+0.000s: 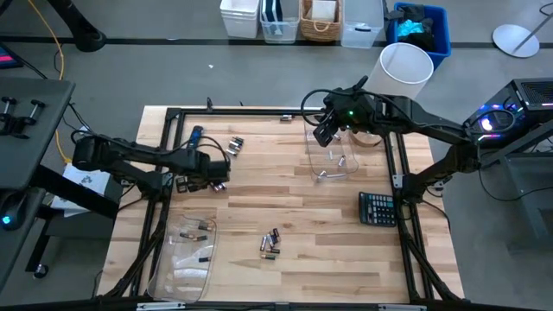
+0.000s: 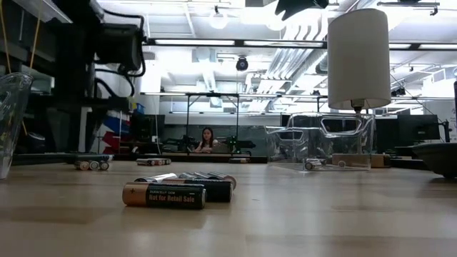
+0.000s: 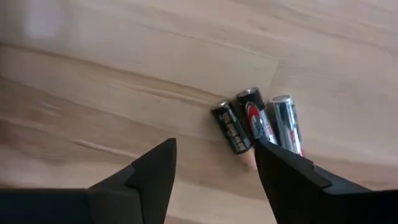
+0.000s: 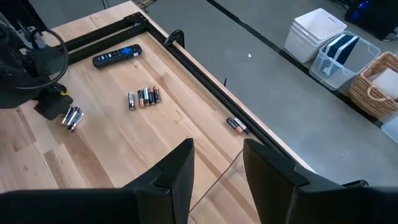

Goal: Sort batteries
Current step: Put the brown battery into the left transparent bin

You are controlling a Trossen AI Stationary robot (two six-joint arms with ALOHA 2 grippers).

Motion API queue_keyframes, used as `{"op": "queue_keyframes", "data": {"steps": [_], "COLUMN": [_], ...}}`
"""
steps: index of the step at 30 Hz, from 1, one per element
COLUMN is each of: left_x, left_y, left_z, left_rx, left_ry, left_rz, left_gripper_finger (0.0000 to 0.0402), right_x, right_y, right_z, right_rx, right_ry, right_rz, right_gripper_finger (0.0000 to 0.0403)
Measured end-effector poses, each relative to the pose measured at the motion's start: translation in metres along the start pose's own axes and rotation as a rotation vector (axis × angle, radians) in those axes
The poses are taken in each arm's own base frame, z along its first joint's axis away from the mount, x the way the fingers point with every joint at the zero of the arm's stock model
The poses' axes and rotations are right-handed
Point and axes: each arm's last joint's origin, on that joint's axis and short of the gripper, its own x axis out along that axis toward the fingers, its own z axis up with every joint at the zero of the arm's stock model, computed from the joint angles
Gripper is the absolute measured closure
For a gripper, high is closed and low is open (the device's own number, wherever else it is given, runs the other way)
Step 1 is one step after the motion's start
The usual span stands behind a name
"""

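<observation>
With my left gripper [image 3: 214,171] half open and empty just beside three batteries [image 3: 256,121] lying side by side on the bench [image 3: 124,74], I'd centre it over one battery and lower squarely before closing.

Bystanders on and around the wooden table

A dark keypad calculator [image 1: 377,208] lies near the table's right edge, and a slim black-and-blue remote [image 4: 117,56] lies at the far left corner beside the black frame rail [image 4: 205,81]. Two clear plastic containers sit on the wood, one at the far right [image 1: 333,155], one at the near left [image 1: 186,255]. Beyond the table stand white bins [image 1: 242,17], a wicker basket [image 1: 320,21] and a blue bin [image 1: 423,30]; a lamp with a white shade stands on the table. A person [image 2: 208,140] sits far back in the room.
</observation>
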Motion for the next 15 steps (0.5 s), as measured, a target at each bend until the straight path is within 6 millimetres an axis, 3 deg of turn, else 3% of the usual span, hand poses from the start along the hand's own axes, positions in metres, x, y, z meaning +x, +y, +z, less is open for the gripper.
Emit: {"op": "queue_keyframes", "data": {"steps": [4,15], "left_x": [0.008,0.01], "left_y": [-0.002,0.005], "left_z": [-0.001,-0.012], "left_rx": [-0.069,-0.169], "left_ry": [0.005,-0.019], "left_rz": [-0.068,-0.051], "left_gripper_finger": [0.0193,0.0193], "right_x": [0.0,0.0], "right_y": [0.0,0.0], "right_z": [0.0,-0.001], "right_rx": [-0.003,-0.056], "right_ry": [0.001,0.013], "right_rz": [0.002,0.016], "right_gripper_finger": [0.0269,0.0269]}}
